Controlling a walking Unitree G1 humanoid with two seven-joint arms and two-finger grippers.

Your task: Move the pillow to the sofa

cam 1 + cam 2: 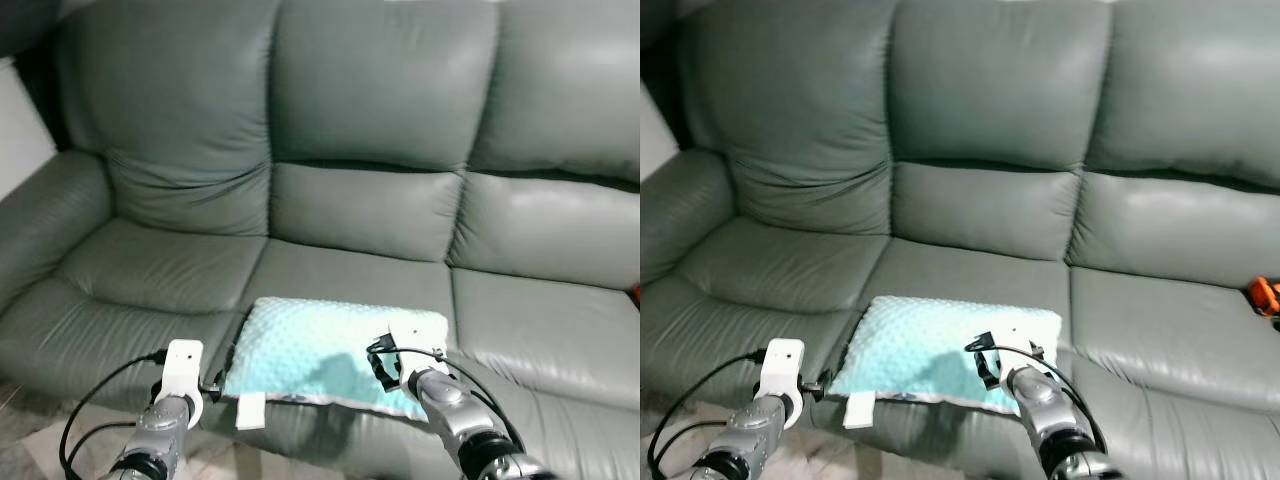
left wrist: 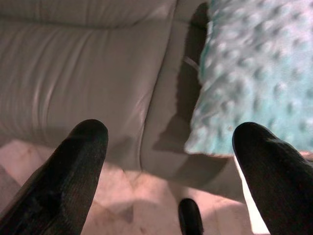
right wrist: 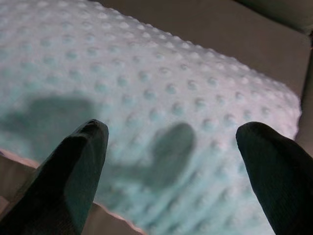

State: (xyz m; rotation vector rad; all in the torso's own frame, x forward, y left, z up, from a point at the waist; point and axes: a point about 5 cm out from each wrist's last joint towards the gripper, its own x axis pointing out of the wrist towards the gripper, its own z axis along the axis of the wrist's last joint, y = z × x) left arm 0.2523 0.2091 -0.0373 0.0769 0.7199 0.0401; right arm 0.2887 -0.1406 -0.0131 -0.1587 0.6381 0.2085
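1. The pale turquoise dimpled fabric pillow (image 1: 330,360) is seen lying flat on the middle seat cushion of the grey-green leather three-seat sofa (image 1: 360,130), at the cushion's front edge, toward six o'clock in the head views.
2. The carrying is judged done: the pillow is borne by the seat and is gripped by nothing.
3. The left gripper (image 2: 171,161) is held wide open and empty, just off the pillow's corner at about eight o'clock from it; the right gripper (image 3: 171,166) is likewise spread wide and empty, over the pillow's near edge at about five o'clock.
4. Only a withdrawal of the arms is judged to remain.
5. The pillow's front right corner is hidden behind the right wrist. A small orange object (image 1: 1265,295) at three o'clock is cut off and cannot be identified.
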